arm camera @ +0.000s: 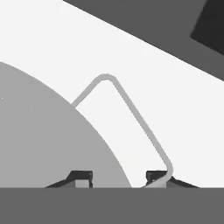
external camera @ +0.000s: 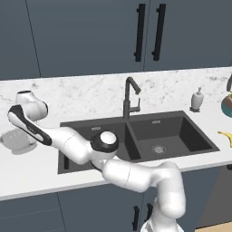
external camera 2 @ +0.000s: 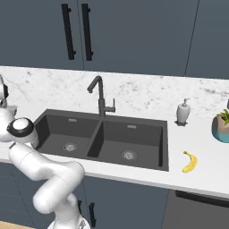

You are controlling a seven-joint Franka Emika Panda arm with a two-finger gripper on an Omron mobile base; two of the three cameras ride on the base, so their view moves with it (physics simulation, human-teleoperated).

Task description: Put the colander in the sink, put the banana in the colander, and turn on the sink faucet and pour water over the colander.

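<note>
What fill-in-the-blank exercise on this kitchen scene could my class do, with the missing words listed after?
1. The banana lies on the ____, right of the sink.
2. The sink has ____ basins.
3. The tool is at the side handle of the ____.
4. The white soap dispenser stands to the ____ of the sink faucet.

Missing words: counter; two; colander; right

I see my arm [external camera: 113, 167] rising at the lower right of the left base view, folding at the elbow and reaching far left, the wrist bent down. In the hand view my gripper [arm camera: 118, 179] has both dark fingertips [arm camera: 81, 177] wide apart.
</note>
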